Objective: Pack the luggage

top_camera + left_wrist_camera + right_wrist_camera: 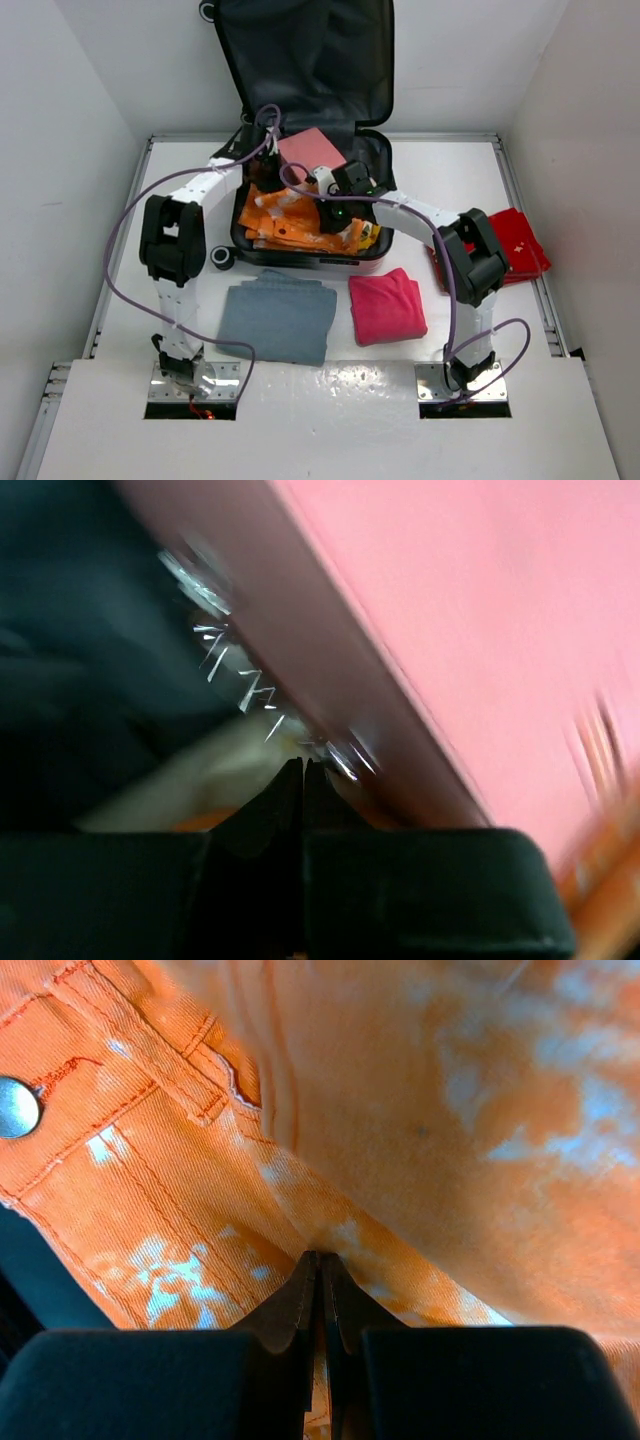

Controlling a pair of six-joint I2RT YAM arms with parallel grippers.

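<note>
A folded grey cloth (278,318) and a pink towel (387,305) lie on the near counter (470,170). The right arm (470,262) half hides a red cloth (517,238). Beyond, in the open luggage (310,60), the right gripper (320,1260) pinches an orange garment (420,1140). The blurred left gripper (303,770) is closed beside a pink box (480,630); any hold is unclear.

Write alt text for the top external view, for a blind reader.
Open luggage holds an orange garment and a pink item; the left gripper and right gripper reach inside. A grey cloth, pink cloth and red cloth lie outside.

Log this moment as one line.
luggage open | right gripper shut on orange denim | left gripper shut beside pink item
</note>
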